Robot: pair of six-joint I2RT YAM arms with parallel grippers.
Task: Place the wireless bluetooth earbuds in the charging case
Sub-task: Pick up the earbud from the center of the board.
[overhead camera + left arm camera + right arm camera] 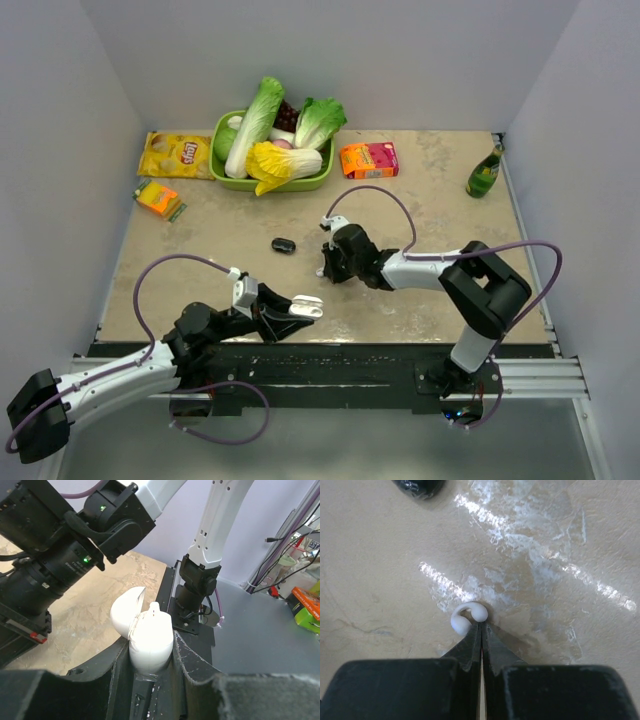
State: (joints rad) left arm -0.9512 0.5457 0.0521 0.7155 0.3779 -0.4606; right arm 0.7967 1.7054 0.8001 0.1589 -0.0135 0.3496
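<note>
My left gripper is shut on the charging case, a glossy white oval held above the table's near edge. In the left wrist view the case stands between my fingers with its lid open to the left. A small white bump shows at its open top. One white C-shaped earbud lies on the table. My right gripper is shut, its tips touching the earbud between its two ends. In the top view the right gripper points down at the table and partly hides the earbud. The other earbud is not clearly in view.
A small black oval object lies left of the right gripper and shows in the right wrist view. At the back stand a green basket of vegetables, a chips bag, an orange box and a green bottle.
</note>
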